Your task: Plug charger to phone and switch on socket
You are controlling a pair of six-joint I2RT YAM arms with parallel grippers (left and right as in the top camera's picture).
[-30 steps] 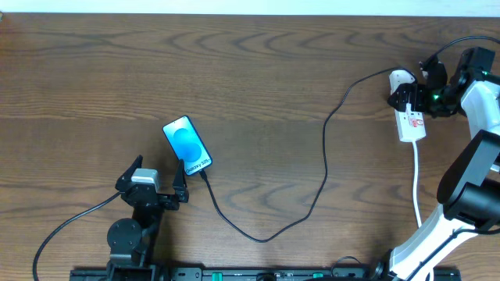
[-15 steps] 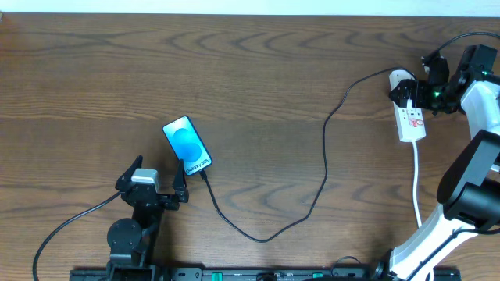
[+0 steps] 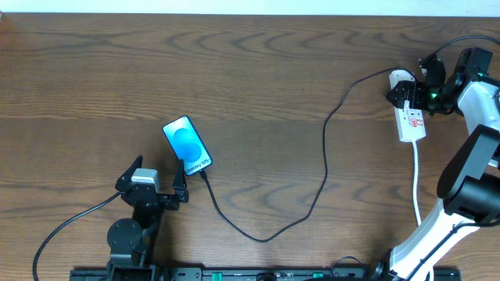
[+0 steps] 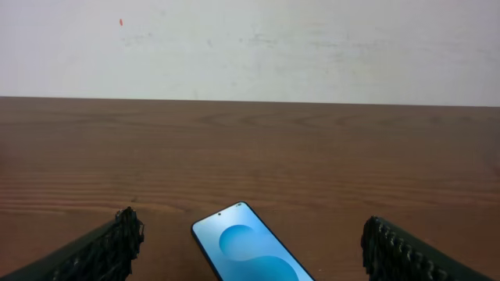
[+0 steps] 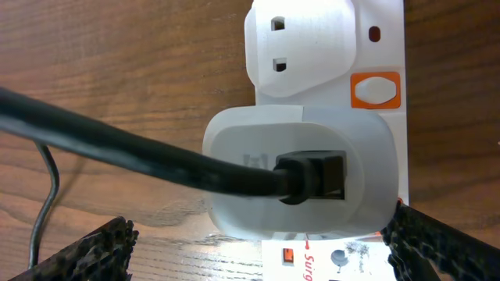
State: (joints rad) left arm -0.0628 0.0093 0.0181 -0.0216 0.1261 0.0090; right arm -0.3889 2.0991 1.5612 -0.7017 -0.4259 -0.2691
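Tabletop [image 3: 250,70] of grained wood, glossy rectangular phone [image 3: 188,145]

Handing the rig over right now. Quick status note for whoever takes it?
Left hand: open, empty, just short of the phone.
Right hand: open, empty, astride the adapter on the socket.
Things: phone flat on the table, screen lit. The cable runs from its near end to the adapter.
Done: cable looks plugged into the phone; adapter sits in the socket.
Left: press the orange switch beside the adapter. Can't tell whether it is on.
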